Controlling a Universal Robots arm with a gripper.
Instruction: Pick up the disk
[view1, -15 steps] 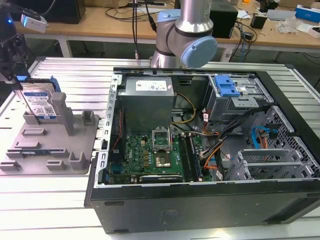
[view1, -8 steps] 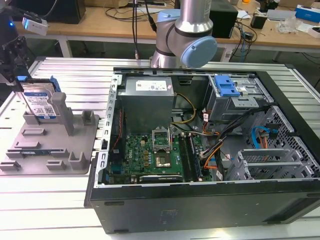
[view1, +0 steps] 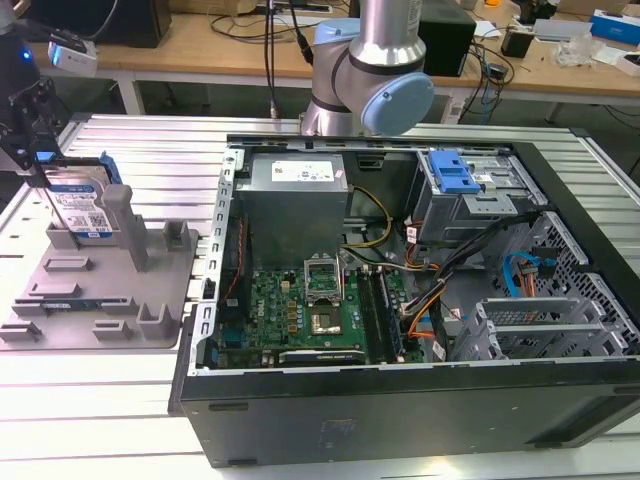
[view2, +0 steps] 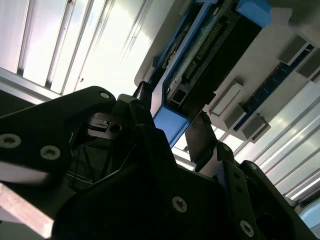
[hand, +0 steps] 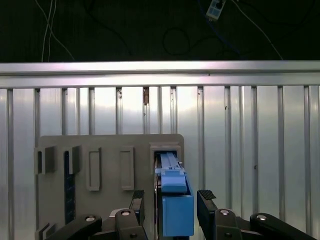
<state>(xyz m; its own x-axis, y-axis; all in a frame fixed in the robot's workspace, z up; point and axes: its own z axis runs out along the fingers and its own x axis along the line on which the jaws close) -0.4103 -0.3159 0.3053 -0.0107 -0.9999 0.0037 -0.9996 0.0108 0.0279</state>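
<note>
Grey tray (view1: 120, 295) holds your disk (view1: 78, 205) standing up in a slot at one corner of the tray, and your gripper (hand: 172, 196) has its fingers (hand: 206, 196) spread apart, one just beside each side of the disk, holding nothing.

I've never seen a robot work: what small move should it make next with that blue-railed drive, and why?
Probably close the end effector on the disk. In the first wrist view its fingers flank the blue-railed disk with gaps either side, and it stands in the grey holder tray.
</note>
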